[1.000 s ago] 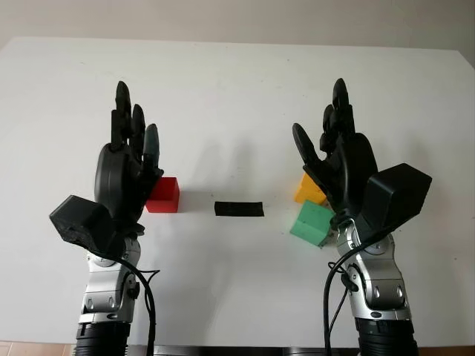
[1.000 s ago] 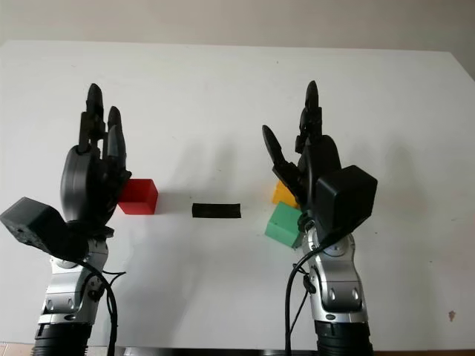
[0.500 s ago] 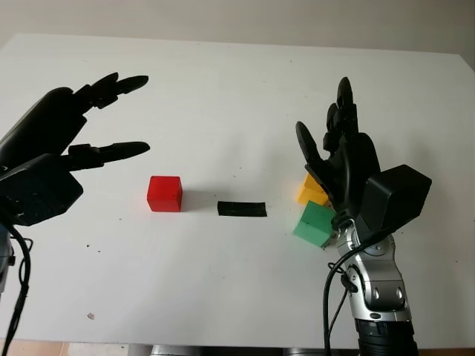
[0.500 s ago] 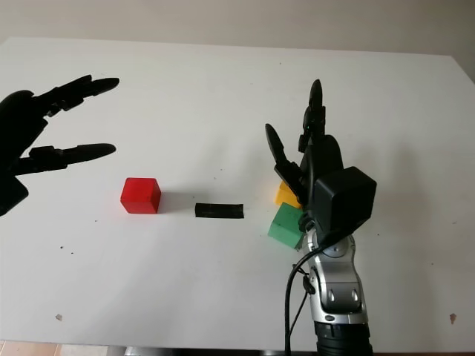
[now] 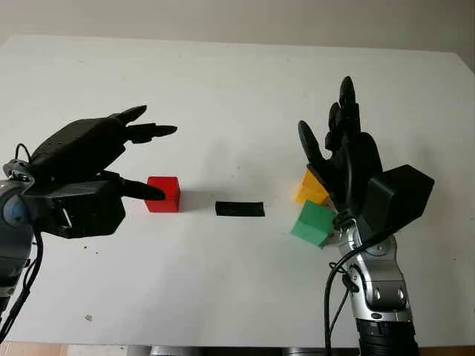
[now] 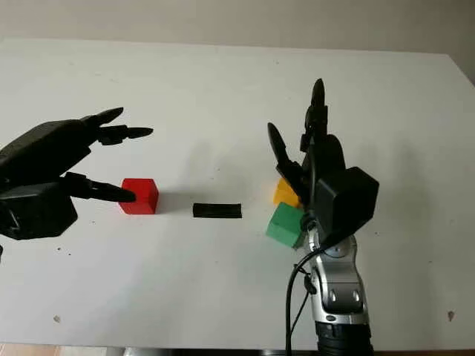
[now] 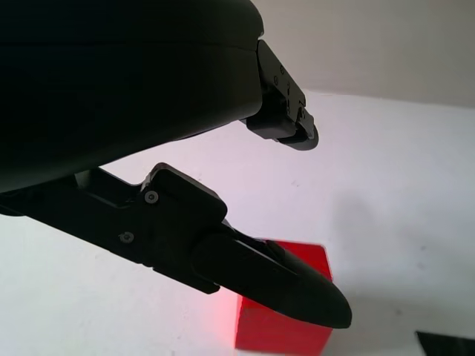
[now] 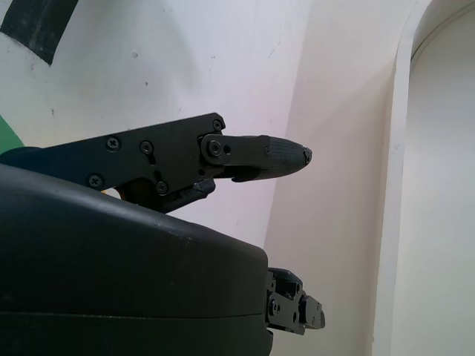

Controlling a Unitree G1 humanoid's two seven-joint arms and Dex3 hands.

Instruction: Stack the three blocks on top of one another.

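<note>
A red block (image 5: 163, 193) sits left of centre on the white table (image 5: 223, 81). My left hand (image 5: 165, 162) is open, turned sideways just left of this block, its fingers reaching over and beside it. In the left wrist view a finger (image 7: 282, 285) crosses in front of the red block (image 7: 286, 326). At the right, a yellow block (image 5: 308, 187) and a green block (image 5: 312, 222) lie close together, partly hidden behind my right hand (image 5: 325, 107). That hand is open, stands upright over them and holds nothing.
A flat black strip (image 5: 240, 208) lies between the red block and the other two blocks. The table's far edge runs along the top and its near edge along the bottom, with bare white surface all around the blocks.
My left hand has turned from upright to sideways, swung out to the left, then come down and right up to the red block. The right hand and all blocks have stayed put.
</note>
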